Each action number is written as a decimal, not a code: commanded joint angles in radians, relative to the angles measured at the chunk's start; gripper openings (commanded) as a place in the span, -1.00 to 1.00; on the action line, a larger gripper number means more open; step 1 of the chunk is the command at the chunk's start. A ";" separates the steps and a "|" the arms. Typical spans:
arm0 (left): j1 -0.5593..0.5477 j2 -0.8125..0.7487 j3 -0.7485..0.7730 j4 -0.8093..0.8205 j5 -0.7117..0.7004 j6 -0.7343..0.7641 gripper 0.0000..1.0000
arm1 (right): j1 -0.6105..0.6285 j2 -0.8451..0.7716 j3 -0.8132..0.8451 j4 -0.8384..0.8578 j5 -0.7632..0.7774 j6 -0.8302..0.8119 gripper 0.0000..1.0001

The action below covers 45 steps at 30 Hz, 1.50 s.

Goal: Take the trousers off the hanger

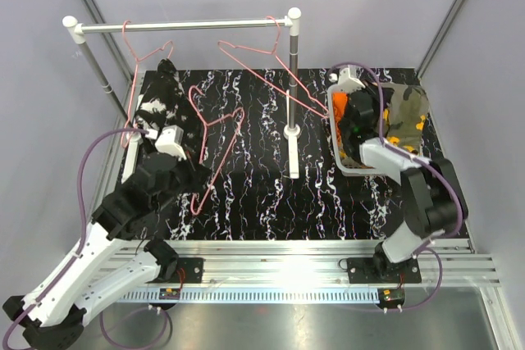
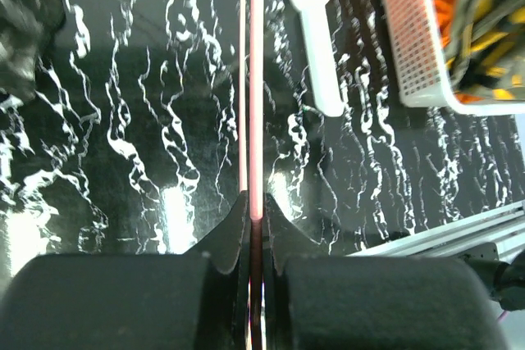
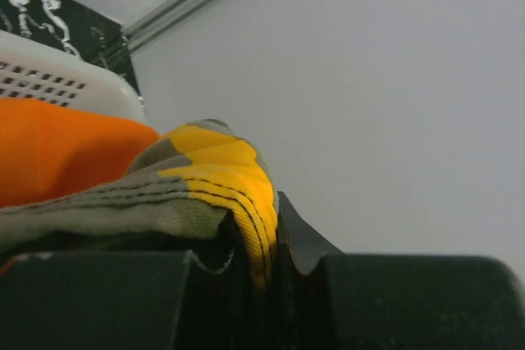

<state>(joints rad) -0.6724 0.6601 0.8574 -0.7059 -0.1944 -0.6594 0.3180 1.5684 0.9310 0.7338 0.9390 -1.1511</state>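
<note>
Camouflage trousers (image 3: 205,182), soft and limp, sit pinched at a folded edge in the closed right gripper (image 3: 264,239) over the white basket (image 3: 57,79), beside the orange pair (image 3: 57,149). Left gripper (image 2: 256,204) clamps a bare pink hanger (image 2: 256,79). I judge the black speckled pair (image 1: 160,96), draped on the far-left hanger (image 1: 131,45), wants gripping at a bunched fold.

Bright, glare on tabletop (image 1: 279,202); wrist cams' foregrounds blurry.
</note>
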 commanded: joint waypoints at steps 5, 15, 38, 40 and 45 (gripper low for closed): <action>0.000 -0.036 0.140 -0.061 -0.054 0.083 -1.00 | 0.004 0.159 0.227 -0.095 -0.043 0.264 -0.59; 0.000 -0.039 0.141 -0.082 -0.077 0.078 -1.00 | 0.000 0.177 0.472 -0.768 -0.282 0.753 0.18; -0.001 0.148 0.541 -0.256 -0.249 0.227 -1.00 | -0.375 0.540 0.571 -1.231 -0.867 1.427 0.99; -0.001 0.164 0.554 -0.253 -0.269 0.260 -1.00 | -0.375 0.597 0.629 -1.301 -0.934 1.441 0.99; -0.001 0.182 0.571 -0.228 -0.258 0.308 -1.00 | -0.375 0.503 0.643 -1.306 -0.928 1.441 0.99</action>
<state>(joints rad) -0.6724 0.8288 1.3861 -0.9535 -0.4217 -0.4183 -0.0589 2.0624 1.5768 -0.3862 0.0799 0.2485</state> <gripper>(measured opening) 0.027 0.993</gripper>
